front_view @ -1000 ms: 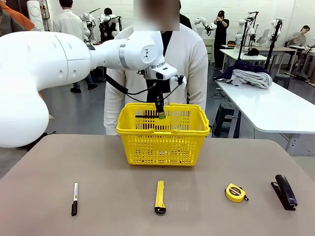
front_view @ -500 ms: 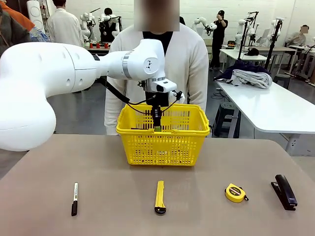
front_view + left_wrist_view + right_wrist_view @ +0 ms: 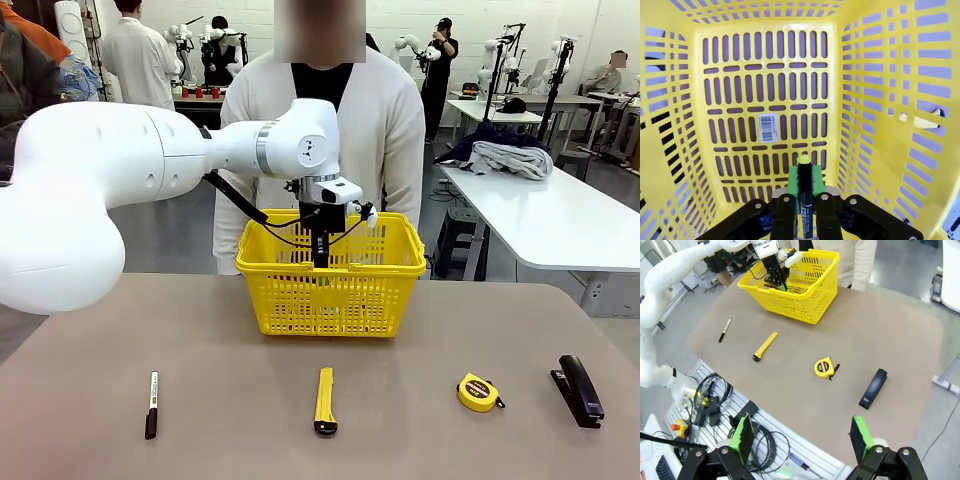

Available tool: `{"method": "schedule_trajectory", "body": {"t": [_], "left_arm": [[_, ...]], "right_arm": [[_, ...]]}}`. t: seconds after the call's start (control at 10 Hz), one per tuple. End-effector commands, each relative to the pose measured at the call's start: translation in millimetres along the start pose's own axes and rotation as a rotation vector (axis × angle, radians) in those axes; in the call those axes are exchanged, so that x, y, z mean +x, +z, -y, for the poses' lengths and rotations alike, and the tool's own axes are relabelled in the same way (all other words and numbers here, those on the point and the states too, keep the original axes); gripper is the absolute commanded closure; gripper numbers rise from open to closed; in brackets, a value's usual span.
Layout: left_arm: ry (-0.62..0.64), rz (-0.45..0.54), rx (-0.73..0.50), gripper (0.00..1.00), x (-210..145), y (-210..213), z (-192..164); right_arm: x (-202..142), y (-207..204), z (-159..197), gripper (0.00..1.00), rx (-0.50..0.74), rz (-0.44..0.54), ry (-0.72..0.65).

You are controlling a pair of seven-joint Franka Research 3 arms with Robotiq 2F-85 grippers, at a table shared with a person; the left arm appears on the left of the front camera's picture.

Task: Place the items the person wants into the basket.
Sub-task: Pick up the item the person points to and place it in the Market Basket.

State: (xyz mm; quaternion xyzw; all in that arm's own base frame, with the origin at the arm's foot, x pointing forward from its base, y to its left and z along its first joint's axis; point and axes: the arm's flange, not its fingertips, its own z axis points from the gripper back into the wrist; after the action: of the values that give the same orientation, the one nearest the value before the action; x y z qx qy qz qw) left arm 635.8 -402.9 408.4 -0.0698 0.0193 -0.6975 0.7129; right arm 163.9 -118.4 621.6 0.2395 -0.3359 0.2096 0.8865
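Basket point(image 3: 330, 295), where?

Far side of the table point(image 3: 230, 340), yellow, lattice walls, right in front of the person point(image 3: 385, 130) in the white cardigan.

And the left gripper point(image 3: 804, 181)?

Down inside the basket, just below its rim, over the slotted floor. Clamped tight on a black pen point(image 3: 805, 205). Pen gripped between the green pads point(image 3: 817, 179), lying roughly level across the fingers, yellow-green end at the pads, the rest sticking out to the left. Clear of the floor and of the walls.

And the right gripper point(image 3: 802, 437)?

High up on the near side of the basket, well apart from it, out past the table's near edge. Spread wide, nothing between the pads.

Other wanted things?

Flat on the table, both outside the basket. First the marker point(image 3: 151, 404) with the white band, nearer than the basket and off to its left. Then the yellow knife point(image 3: 325, 400), straight out from the basket's near wall, black end pointing away from the basket. Not touching the basket, either one.

Anything else around?

Round yellow tape measure point(image 3: 478, 392), nearer than the basket and to its right. Black stapler point(image 3: 579, 390) farther right again, well apart from the basket.
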Motion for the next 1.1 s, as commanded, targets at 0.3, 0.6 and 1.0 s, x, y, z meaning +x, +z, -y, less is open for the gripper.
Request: {"method": "schedule_trajectory", "body": {"t": [0.3, 0.6, 1.0], "left_arm": [[-0.047, -0.012, 0.012, 0.00, 11.2, 3.7, -8.8], [-0.051, -0.017, 0.015, 0.00, 10.7, 4.0, -8.1], [-0.057, -0.030, 0.042, 0.00, 14.0, 6.0, -4.9]], "right_arm": [[-0.3, -1.1, 0.0, 0.00, 0.017, 0.002, 0.011], [-0.3, -1.1, 0.0, 0.00, 0.017, 0.002, 0.011], [-0.3, -1.1, 0.0, 0.00, 0.017, 0.002, 0.011]]}}
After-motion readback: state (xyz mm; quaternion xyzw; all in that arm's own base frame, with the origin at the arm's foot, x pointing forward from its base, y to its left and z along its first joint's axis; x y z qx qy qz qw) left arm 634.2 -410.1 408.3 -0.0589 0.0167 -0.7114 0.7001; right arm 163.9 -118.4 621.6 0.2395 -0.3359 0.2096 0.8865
